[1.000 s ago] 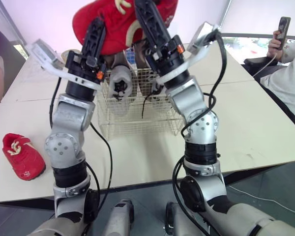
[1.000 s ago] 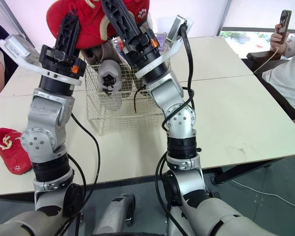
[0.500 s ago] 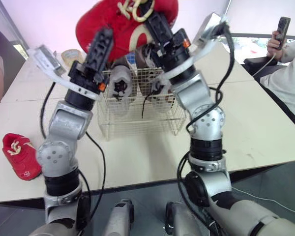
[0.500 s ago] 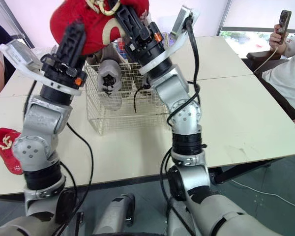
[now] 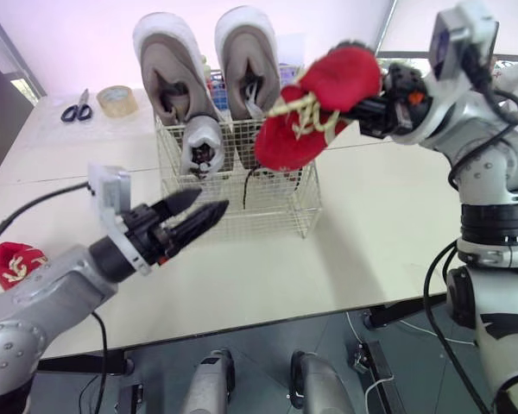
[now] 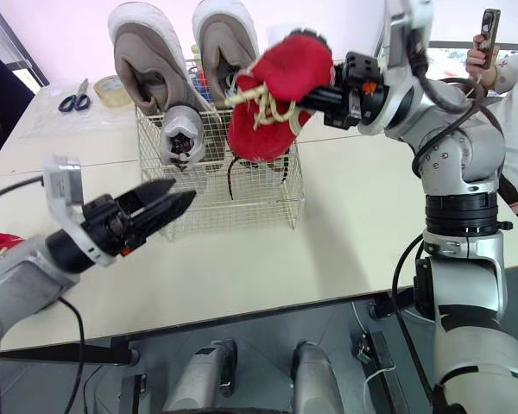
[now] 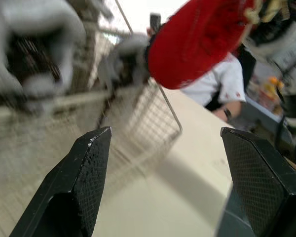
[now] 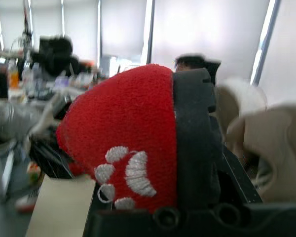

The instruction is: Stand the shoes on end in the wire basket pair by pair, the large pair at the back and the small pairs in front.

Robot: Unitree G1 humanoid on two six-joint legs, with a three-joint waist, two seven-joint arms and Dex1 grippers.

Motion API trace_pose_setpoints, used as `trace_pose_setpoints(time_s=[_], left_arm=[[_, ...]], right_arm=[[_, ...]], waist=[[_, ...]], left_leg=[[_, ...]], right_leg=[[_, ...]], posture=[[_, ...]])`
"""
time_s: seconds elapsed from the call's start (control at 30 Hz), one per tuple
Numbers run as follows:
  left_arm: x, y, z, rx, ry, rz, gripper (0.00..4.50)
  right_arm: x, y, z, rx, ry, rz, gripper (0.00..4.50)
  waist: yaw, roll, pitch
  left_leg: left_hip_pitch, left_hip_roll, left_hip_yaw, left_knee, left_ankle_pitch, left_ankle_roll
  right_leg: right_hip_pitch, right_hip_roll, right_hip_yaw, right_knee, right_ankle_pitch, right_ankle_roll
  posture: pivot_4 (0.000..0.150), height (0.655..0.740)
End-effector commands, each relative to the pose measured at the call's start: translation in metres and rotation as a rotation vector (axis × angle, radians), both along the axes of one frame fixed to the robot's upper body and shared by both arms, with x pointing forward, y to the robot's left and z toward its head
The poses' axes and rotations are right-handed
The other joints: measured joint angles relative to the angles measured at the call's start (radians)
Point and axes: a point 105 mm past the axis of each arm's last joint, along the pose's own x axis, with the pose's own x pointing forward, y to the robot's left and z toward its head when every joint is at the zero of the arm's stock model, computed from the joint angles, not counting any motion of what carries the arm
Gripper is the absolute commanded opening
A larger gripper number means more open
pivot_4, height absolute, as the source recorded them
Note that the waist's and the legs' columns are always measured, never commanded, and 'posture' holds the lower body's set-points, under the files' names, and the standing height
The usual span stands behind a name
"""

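Since small pairs go in front, the right gripper clasps the red shoe near the basket's front while the left gripper hovers, fingers spread, empty.

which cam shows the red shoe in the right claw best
The right eye view: the whole red shoe shows, laces dangling, near the wire basket. The left eye view shows much the same. The right wrist view gives one rounded end with a white paw print; the left wrist view, a blurred red side.
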Motion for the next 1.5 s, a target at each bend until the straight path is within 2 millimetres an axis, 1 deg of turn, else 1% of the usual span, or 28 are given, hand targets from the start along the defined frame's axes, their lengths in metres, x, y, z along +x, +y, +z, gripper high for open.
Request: trace_pose_setpoints(time_s=[0.03,0.1,0.2,0.4,0.5,0.6,0.7,0.77,0.97,1.03,1.17,1.23,1.33,1.4,1.47,1.5], left_arm=[[-0.012,0.001,0.006,-0.005,-0.023,-0.036,3.62],[-0.014,0.006,0.001,-0.006,0.002,-0.026,3.62],[-0.013,0.011,-0.004,0.009,0.013,-0.009,3.62],[-0.009,0.014,0.0,0.013,-0.002,0.0,3.62],[-0.007,0.015,0.002,0.011,-0.01,0.0,3.62],[-0.006,0.015,0.001,0.011,-0.006,-0.003,3.67],[-0.005,0.015,0.0,0.009,-0.002,-0.003,3.67],[-0.005,0.016,0.001,0.004,-0.002,0.001,3.67],[-0.005,0.018,0.0,-0.005,0.003,0.007,3.67],[-0.006,0.019,0.001,-0.007,0.005,0.006,3.67],[-0.005,0.021,0.001,-0.009,0.01,0.007,3.67],[-0.004,0.021,0.001,-0.008,0.011,0.008,3.67],[-0.002,0.024,0.003,-0.01,0.003,0.019,3.67],[0.002,0.032,0.012,-0.025,-0.025,0.066,3.67],[0.01,0.045,0.023,-0.031,-0.066,0.161,3.67],[0.015,0.055,0.03,-0.031,-0.093,0.234,3.67]], right_arm=[[0.001,-0.002,0.002,-0.049,-0.087,0.009,0.96],[0.006,-0.002,-0.006,-0.093,-0.099,0.006,0.96],[0.006,0.0,-0.016,-0.134,-0.084,0.034,0.96],[0.019,0.006,-0.04,-0.141,-0.05,0.035,0.96],[0.027,0.005,-0.054,-0.141,-0.013,0.029,0.96],[0.031,0.004,-0.059,-0.141,0.006,0.021,2.11],[0.036,0.002,-0.06,-0.135,0.006,0.003,3.69],[0.037,0.001,-0.059,-0.132,-0.003,-0.016,4.47],[0.034,-0.007,-0.049,-0.117,-0.011,-0.04,4.47],[0.03,-0.009,-0.041,-0.098,-0.008,-0.038,4.47],[0.008,-0.008,-0.016,-0.031,0.023,0.042,4.47],[-0.002,-0.005,-0.012,-0.034,0.028,0.075,4.47],[-0.01,-0.002,-0.006,-0.021,0.018,0.09,4.47],[-0.014,0.0,0.003,-0.008,0.009,0.097,4.47],[-0.02,0.003,0.008,-0.012,-0.004,0.117,4.47],[-0.025,0.006,0.009,-0.024,-0.008,0.137,4.47]], waist=[[-0.003,0.0,0.0],[-0.004,0.0,0.0],[-0.003,0.0,0.0],[-0.005,0.0,0.0],[-0.005,0.0,0.0],[-0.004,0.0,0.0],[-0.004,0.0,0.0],[-0.004,0.0,0.0],[-0.005,0.0,0.0],[-0.005,0.0,0.0],[-0.003,0.0,0.0],[-0.003,0.0,0.0],[-0.004,0.0,0.0],[-0.004,0.0,0.0],[-0.004,0.0,0.0],[-0.004,0.0,0.0]], left_leg=[[-0.001,0.0,0.0,0.0,0.0,0.0],[-0.001,0.0,0.001,0.001,0.0,0.0],[-0.002,0.0,0.001,0.001,-0.001,-0.001],[-0.001,0.0,0.001,0.001,-0.002,-0.003],[-0.001,0.0,0.001,0.001,-0.001,-0.002],[-0.001,0.0,0.001,0.001,0.0,-0.001],[-0.001,0.0,0.001,0.001,0.001,-0.002],[-0.001,0.0,0.001,0.001,0.001,-0.002],[0.001,0.0,0.001,0.001,0.002,-0.004],[0.001,0.0,0.001,0.001,0.003,-0.004],[0.001,0.0,0.001,0.001,0.003,-0.005],[0.001,0.0,0.0,0.001,0.003,-0.005],[0.002,0.0,0.0,0.002,0.003,-0.005],[0.003,0.0,0.001,0.002,0.002,-0.006],[0.004,0.001,0.0,0.002,0.001,-0.007],[0.004,0.001,0.0,0.002,0.001,-0.007]], right_leg=[[0.0,0.0,0.0,0.0,0.0,0.0],[-0.001,0.0,0.0,0.0,0.0,0.0],[0.0,0.0,0.0,-0.001,0.0,0.001],[0.0,0.0,0.0,-0.001,0.0,0.001],[-0.001,0.0,0.0,0.001,0.0,0.0],[0.0,0.0,0.0,0.001,0.001,0.0],[0.0,0.0,0.0,0.001,0.001,0.0],[0.0,0.0,0.0,0.001,0.001,0.0],[0.0,0.0,0.0,0.003,0.001,0.0],[0.0,0.0,0.0,0.003,0.001,-0.001],[0.0,0.0,0.0,0.004,0.001,-0.001],[0.0,0.0,0.0,0.004,0.001,-0.001],[0.001,0.0,0.0,0.004,0.001,-0.001],[0.001,0.0,0.0,0.004,0.001,-0.001],[0.002,0.0,0.0,0.004,0.001,-0.001],[0.002,0.001,0.0,0.004,0.001,-0.001]], posture=[[0.15,0.74],[0.15,0.74],[0.15,0.74],[0.15,0.74],[0.15,0.74],[0.15,0.74],[0.15,0.74],[0.15,0.74],[0.15,0.74],[0.15,0.74],[0.15,0.74],[0.15,0.74],[0.15,0.74],[0.15,0.74],[0.15,0.74],[0.15,0.74]])
